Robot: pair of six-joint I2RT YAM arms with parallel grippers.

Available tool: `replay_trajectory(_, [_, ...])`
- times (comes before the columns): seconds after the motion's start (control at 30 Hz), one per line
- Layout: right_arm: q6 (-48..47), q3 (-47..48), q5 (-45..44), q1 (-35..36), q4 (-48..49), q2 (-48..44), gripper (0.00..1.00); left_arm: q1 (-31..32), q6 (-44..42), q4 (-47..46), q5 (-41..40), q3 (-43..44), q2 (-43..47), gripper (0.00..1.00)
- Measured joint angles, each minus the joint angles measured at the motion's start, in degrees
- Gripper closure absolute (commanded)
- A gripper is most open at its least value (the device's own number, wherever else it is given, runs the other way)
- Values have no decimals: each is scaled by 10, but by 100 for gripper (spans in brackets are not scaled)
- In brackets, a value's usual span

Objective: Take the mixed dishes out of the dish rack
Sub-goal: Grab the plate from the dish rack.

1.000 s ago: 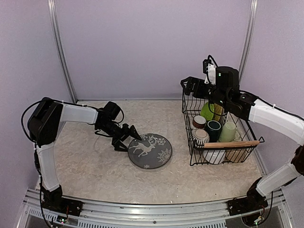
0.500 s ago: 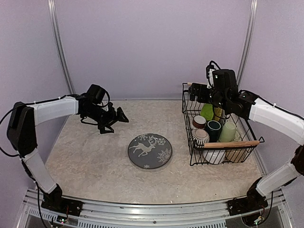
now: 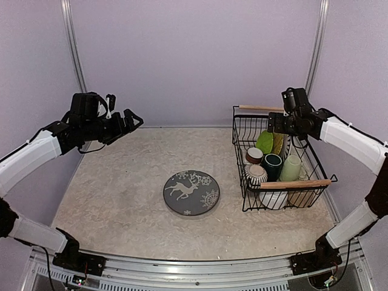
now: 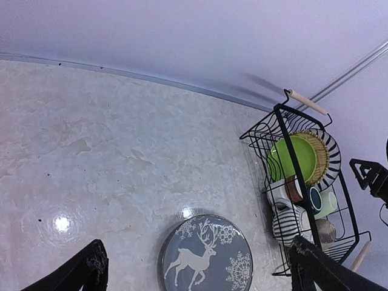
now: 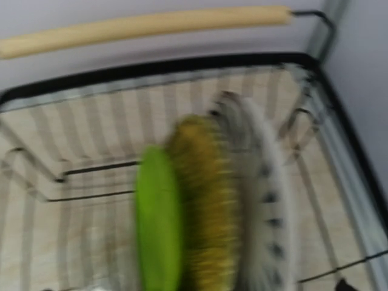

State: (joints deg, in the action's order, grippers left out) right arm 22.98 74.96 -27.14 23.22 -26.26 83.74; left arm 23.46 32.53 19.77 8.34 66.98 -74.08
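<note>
Nearest the arm bases, the pale marbled tabletop (image 3: pixel 109 194) carries a dark grey plate (image 3: pixel 191 193) with a white reindeer and snowflakes. It lies flat near the middle, well apart from the dish rack (image 3: pixel 242 182) on the right. The rack is a black wire basket set lengthwise. Its near wooden handle (image 3: pixel 295 183) crosses above a white bowl (image 3: pixel 273 199) and a brownish cup (image 3: pixel 300 197) at the near end. Just beyond these stand a black-and-white striped cup (image 3: pixel 256 174), a dark teal mug (image 3: pixel 272 163) and a pale green mug (image 3: pixel 291 168), with a brown-and-white mug (image 3: pixel 254 155) behind the striped cup. At the far end three plates stand on edge, side by side: a lime-green plate (image 5: pixel 157 224), a yellowish plate (image 5: pixel 203 206) and a striped plate (image 5: pixel 260 200); they are blurred in the right wrist view. The far wooden handle (image 3: pixel 260 108) runs over them. The right pincer (image 3: pixel 273 124) hangs in the air above this far end, over the plates, spread apart and holding nothing. Across the tabletop, the left pincer (image 3: pixel 130 118) is raised high by the left wall, well away from the plate and rack. Its fingers (image 4: pixel 91 267) are wide apart and hold nothing, as the left wrist view shows.
</note>
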Motion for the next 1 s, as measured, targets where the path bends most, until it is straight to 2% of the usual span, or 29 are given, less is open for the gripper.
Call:
replay_trajectory(0.13, [-12, 0, 34, -66, -9, 9, 14, -31, 6, -41, 6, -53, 38, 1])
replay_trajectory(0.27, [-30, 1, 80, -116, -10, 28, 24, -68, 19, -54, 35, -54, 44, 1])
replay_trajectory(0.5, [-61, 8, 143, -163, -13, 72, 53, -108, 34, -56, 151, -26, 11, 1])
replay_trajectory(0.67, [-74, 33, 158, -176, -17, 100, 61, -107, 35, -56, 195, -26, -2, 1])
replay_trajectory(1.0, [-96, 73, 163, -178, -18, 160, 72, -102, 35, -56, 213, -26, -7, 1])
